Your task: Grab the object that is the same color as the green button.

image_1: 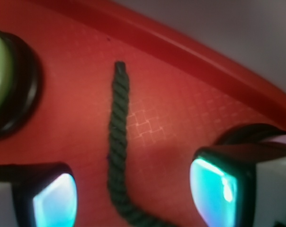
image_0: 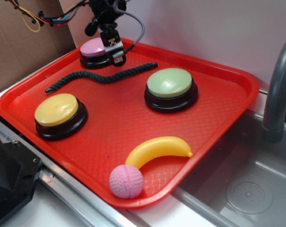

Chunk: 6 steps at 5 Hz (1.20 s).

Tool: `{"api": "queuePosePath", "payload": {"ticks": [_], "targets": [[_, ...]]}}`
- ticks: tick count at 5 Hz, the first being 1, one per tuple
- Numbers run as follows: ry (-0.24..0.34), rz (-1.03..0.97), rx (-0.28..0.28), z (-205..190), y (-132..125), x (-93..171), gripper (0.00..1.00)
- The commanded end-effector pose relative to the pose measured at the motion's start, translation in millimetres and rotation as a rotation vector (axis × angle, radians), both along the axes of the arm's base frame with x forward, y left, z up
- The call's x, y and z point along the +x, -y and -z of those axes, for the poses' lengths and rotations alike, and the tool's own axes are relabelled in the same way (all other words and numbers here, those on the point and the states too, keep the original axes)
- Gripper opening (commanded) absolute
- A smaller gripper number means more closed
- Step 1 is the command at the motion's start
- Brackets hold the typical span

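Two fingers (image_1: 133,189) apart astride the dark green rope (image_1: 118,156), its near end cut off, perhaps untouched.

A gripper (image_0: 115,57) hangs over a green rope (image_0: 100,76) on a red tray (image_0: 237,101), upper left; green button (image_0: 170,83) at centre, banana (image_0: 158,149) below.

Black robot arm w/ bundled cables comes down from top of exterior view, wrist pointing down. Tool (image_0: 115,53) hangs low, jaws apart; in wrist view its two fingers (image_1: 53,196) sit wide at L and R edges, pads glowing cyan, apparently gripping nothing.
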State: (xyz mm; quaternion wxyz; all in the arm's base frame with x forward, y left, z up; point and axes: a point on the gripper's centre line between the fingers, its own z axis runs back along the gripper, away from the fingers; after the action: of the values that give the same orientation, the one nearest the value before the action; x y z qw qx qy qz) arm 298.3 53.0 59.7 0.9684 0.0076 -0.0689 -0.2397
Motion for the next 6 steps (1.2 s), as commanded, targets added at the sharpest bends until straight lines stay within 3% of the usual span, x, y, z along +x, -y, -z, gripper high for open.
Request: {"api": "queuePosePath", "payload": {"ticks": [1, 3, 4, 5, 6], "targets": [[-0.016, -0.004, 0.055, 20.4, 12.3, 1.8, 1.0], [-0.044, 0.038, 0.012, 31.9, 17.7, 0.3, 1.0], [-0.066, -0.003, -0.07, 34.5, 12.3, 1.7, 0.0], [-0.07, 0.014, -0.119, 33.1, 10.5, 1.0, 0.0], [-0.066, 0.01, -0.126, 33.1, 11.3, -0.1, 0.0]]}}
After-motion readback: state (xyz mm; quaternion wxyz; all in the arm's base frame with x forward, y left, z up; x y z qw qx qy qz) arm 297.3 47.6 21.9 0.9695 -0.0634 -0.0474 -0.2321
